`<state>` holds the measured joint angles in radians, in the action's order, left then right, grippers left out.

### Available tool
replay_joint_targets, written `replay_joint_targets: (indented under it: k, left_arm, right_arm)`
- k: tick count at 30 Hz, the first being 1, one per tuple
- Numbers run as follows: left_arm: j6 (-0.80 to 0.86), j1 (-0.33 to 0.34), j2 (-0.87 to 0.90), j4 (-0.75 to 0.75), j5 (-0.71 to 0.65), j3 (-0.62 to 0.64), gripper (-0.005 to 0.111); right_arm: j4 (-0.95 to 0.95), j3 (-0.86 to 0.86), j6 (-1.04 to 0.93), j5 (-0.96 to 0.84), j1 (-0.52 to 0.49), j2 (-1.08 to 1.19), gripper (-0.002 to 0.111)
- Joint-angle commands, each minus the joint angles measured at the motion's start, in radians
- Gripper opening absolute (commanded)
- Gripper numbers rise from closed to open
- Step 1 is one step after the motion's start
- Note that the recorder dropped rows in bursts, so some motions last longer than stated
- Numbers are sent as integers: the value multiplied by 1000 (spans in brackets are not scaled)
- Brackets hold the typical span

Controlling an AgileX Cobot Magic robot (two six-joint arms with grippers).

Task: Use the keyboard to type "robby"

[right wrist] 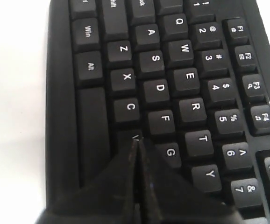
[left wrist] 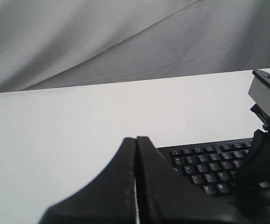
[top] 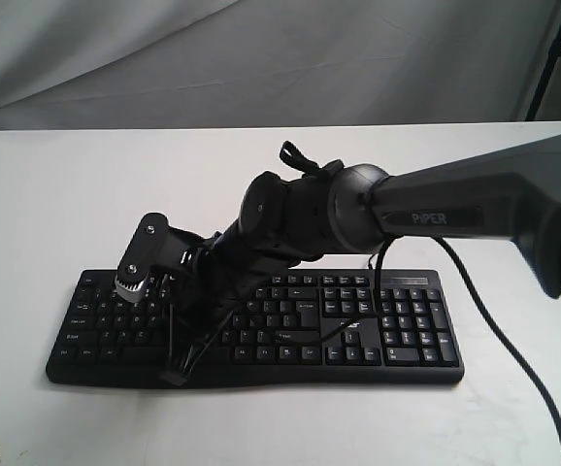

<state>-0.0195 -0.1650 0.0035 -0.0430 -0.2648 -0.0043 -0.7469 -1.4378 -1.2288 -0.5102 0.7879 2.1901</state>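
sitting over v key (right wrist: 125, 135) of keyboard (right wrist: 62, 116), right jaws together

There is one keyboard (top: 397, 340), lying under the right gripper (right wrist: 137, 142). Two grippers show in all, that one and the left gripper (left wrist: 136, 140), and each has two fingers pressed flat together. From outside, one arm (top: 455, 209) is visible, with one small camera block (top: 145, 254) by the right gripper's wrist. One thick black cable (top: 513, 359) trails behind that arm. The thinner wires by the right gripper are too tangled to count. One white table (top: 67, 194) lies beneath both grippers and one grey cloth (top: 213, 58) hangs beyond them.
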Motion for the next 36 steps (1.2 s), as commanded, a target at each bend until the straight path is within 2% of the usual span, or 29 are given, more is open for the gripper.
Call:
replay_joint_targets:
  k: [1, 36]
  left_arm:
    - [-3, -6, -3, -5, 5, 4, 0]
    - [-3, -6, -3, -5, 5, 4, 0]
  right_arm:
    - [-1, -6, 1, 5, 0, 0, 0]
    - [-2, -6, 3, -2, 0, -40, 0]
